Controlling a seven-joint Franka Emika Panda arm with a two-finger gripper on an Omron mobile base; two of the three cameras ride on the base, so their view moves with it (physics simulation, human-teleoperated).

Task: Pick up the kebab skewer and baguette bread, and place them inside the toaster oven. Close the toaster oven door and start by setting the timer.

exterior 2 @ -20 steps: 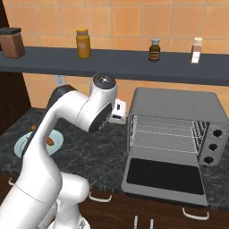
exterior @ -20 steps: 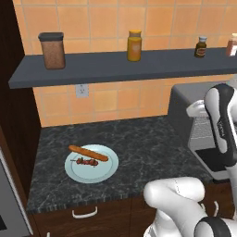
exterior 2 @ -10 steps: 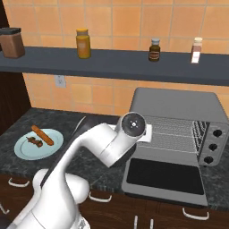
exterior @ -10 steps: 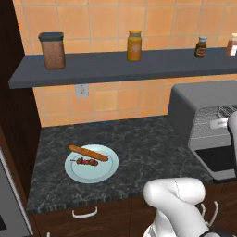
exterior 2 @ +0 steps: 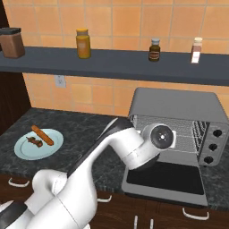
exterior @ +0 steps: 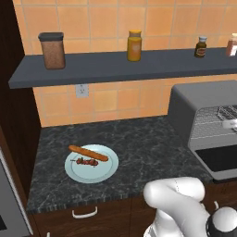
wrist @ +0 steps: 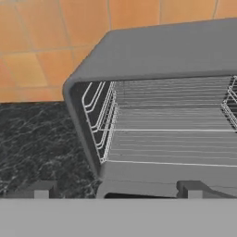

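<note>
While the two dark fingertips (wrist: 41, 189) stand wide apart at the bottom of the hand view, the gripper (wrist: 115, 190) has nothing between them and touches nothing; its jaws are spread about as far as the width of the oven's left half seen beyond them. Directly ahead of it sits the toaster oven (wrist: 162, 55), its mouth uncovered so that the wire rack (wrist: 171, 134) inside shows in full, with the left side guides curving up the inner wall. From the right base view the arm's wrist hangs just in front of that opening, above the toaster oven door (exterior 2: 165, 179), which lies dropped flat toward the counter edge with its dark glass facing up. Three round knobs (exterior 2: 214, 146) run down the oven's right panel. Well away to the left on the dark speckled counter (exterior: 148, 143) rests the pale blue plate (exterior: 109, 170), and on it lie the baguette bread (exterior: 88, 152) and, just beside it toward the front, the kebab skewer (exterior: 87, 162); both are untouched and far from the gripper. Above, a grey shelf (exterior: 115, 67) carries a brown canister (exterior: 52, 50), an orange jar (exterior: 134, 45) and a small dark bottle (exterior: 201, 46).
</note>
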